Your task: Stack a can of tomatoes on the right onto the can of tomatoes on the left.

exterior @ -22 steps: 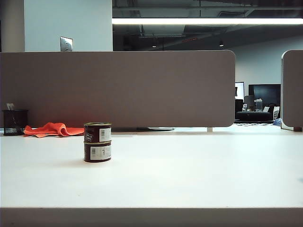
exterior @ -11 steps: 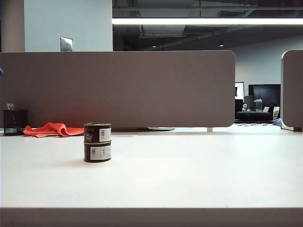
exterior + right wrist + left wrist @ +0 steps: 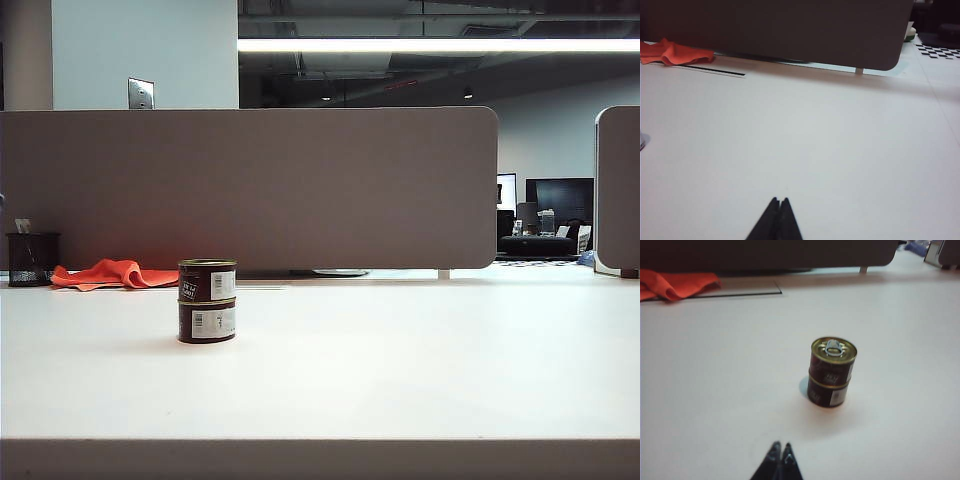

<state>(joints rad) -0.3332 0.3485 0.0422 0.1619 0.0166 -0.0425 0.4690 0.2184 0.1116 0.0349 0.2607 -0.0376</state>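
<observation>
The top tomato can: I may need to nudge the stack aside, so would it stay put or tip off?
The top tomato can sits squarely, rim to rim, on the bottom can, so a gentle low push probably carries both. A high push likely slides it off. Both closed tools, left and right, are clear.

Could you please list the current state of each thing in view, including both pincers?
Upper dark red metal tomato can: upright, stacked squarely on the lower can, pull-tab lid unopened.
Lower dark red metal tomato can: upright on the white table.
Crumpled orange cloth: lying loose by the grey divider panel.
Left pincer: shut, empty, clear of the cans.
Right pincer: shut, empty, over bare table.
</observation>
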